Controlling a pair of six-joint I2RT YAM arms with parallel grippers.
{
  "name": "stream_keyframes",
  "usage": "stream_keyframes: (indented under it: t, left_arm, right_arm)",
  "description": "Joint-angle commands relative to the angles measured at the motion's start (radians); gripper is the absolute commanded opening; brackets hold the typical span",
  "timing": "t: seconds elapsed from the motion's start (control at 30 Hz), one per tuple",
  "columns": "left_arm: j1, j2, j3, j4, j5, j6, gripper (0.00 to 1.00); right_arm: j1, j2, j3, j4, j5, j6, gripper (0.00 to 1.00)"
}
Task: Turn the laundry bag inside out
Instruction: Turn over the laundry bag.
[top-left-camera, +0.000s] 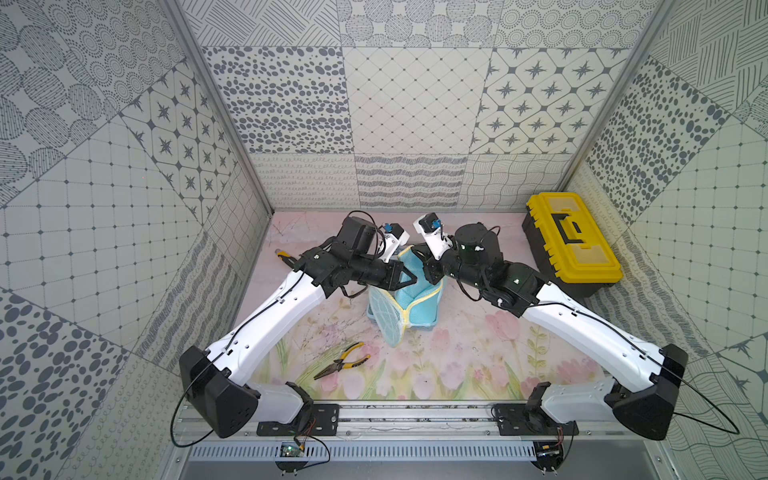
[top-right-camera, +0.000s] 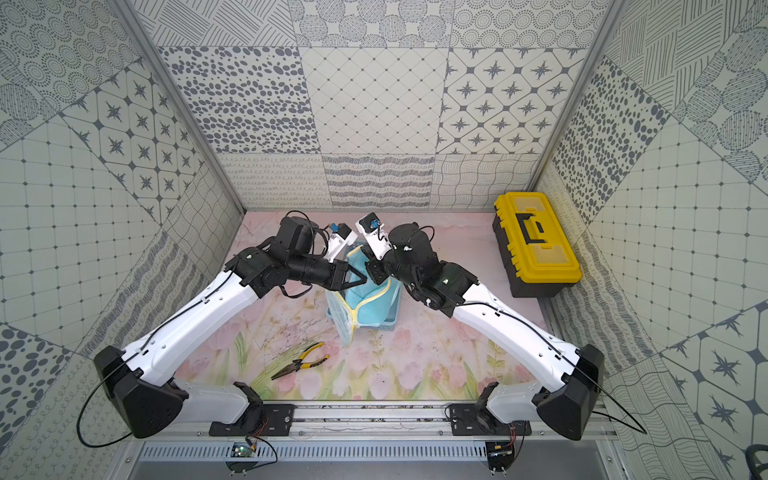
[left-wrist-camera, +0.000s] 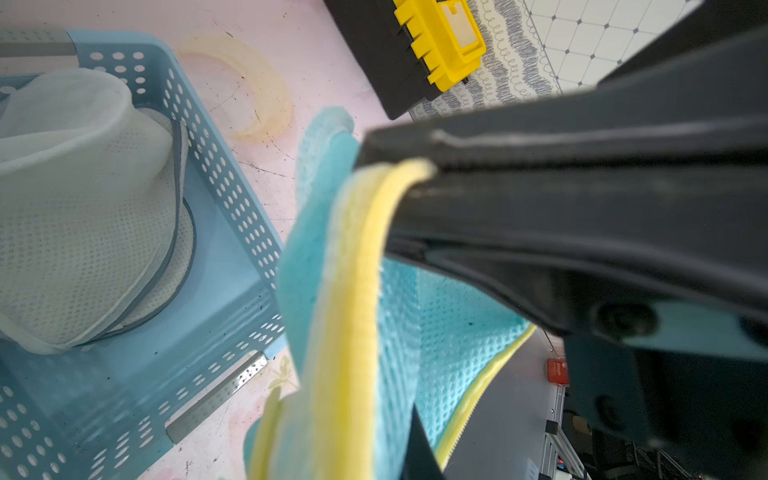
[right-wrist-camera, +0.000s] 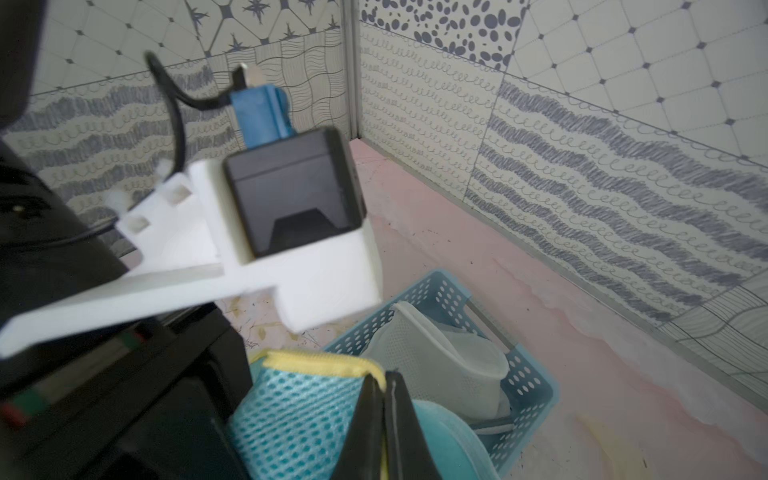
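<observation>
I have the laundry bag (top-left-camera: 405, 291) lifted between both arms, hanging just above the blue perforated basket (left-wrist-camera: 232, 199), with its lower flap drooping over the basket's near rim toward the pliers (top-left-camera: 343, 360). It is teal mesh edged with a yellow binding, and I judge it very light, limp and a little springy; it will fold and sag wherever I don't support it, and nothing in it looks fragile.

My left pincer (left-wrist-camera: 399, 195) is pressed together on the yellow binding of the bag's rim, which the left wrist view shows clearly. My right pincer (right-wrist-camera: 384, 399) has its black jaws closed on the yellow edge, with teal mesh lying against them.

The binding is the place to hold: it is thicker and should slip less than the open mesh, which would stretch and could snag. To invert it, I think one side should keep the rim while the other reaches for the inside bottom.

A white mesh bag (right-wrist-camera: 440, 365) lies in the basket underneath.
</observation>
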Motion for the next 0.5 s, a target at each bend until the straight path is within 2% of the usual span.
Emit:
stream_keyframes:
  t: [0.0, 0.1, 0.23, 0.47]
  left_arm:
    - [-0.013, 0.012, 0.006, -0.069, 0.045, -0.01, 0.0]
    - [-0.014, -0.001, -0.004, -0.078, 0.01, -0.01, 0.0]
    - [-0.013, -0.016, -0.003, -0.102, -0.023, -0.002, 0.0]
    - [-0.013, -0.014, 0.018, -0.147, -0.003, 0.026, 0.0]
  right_arm:
    - [-0.027, 0.017, 0.015, 0.184, 0.34, 0.071, 0.0]
    - [-0.047, 0.023, 0.008, 0.191, 0.391, 0.09, 0.0]
    - [-0.103, 0.012, -0.015, 0.18, 0.395, 0.146, 0.0]
    - [-0.201, -0.011, -0.055, 0.165, 0.292, 0.232, 0.0]
